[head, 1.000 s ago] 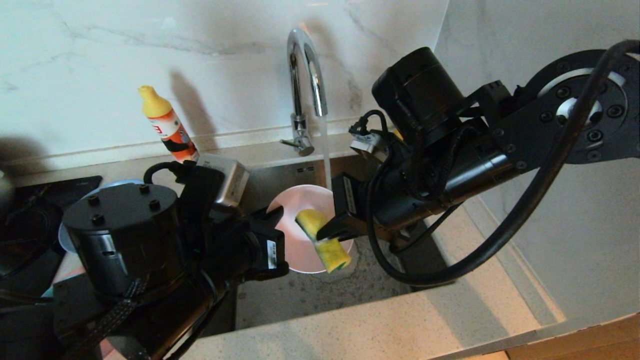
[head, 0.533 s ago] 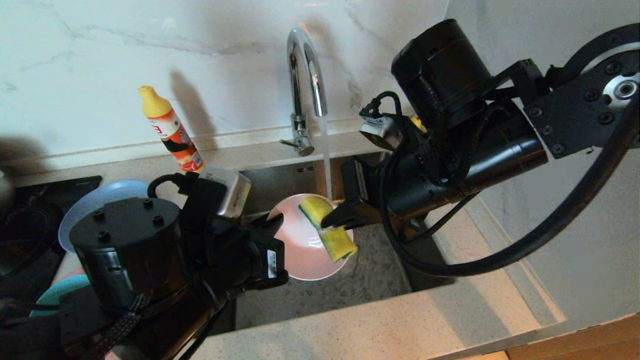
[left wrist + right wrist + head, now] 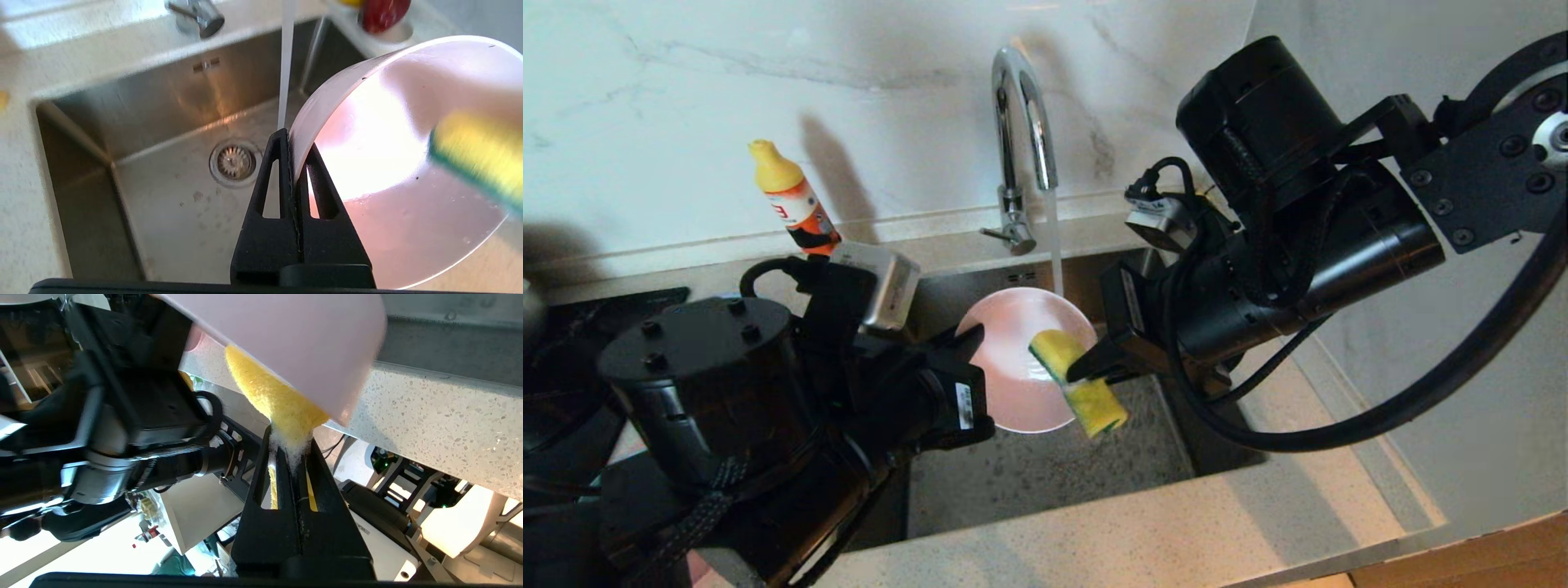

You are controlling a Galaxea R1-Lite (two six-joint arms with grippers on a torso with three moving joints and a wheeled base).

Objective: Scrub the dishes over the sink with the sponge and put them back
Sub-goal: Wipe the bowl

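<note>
Scrubbing is under way on one dish, and by the look of it most of the task is still ahead. The left gripper (image 3: 295, 134) holds the pale pink bowl (image 3: 1021, 359) tilted on edge above the sink (image 3: 175, 122), its jaws pressed together on the bowl's rim, close beside the thin stream of water (image 3: 1055, 245) falling from the tap (image 3: 1021, 122). The right gripper (image 3: 291, 451) has its jaws pinched on the yellow sponge (image 3: 1078, 382), whose green scouring side shows in the left wrist view; the sponge lies across the bowl's lower rim on the side away from the left gripper, partly inside the bowl. The bowl has not gone back to the bench. No other dishes can be made out here, so their state cannot be told; I judge they remain to be scrubbed and returned.
</note>
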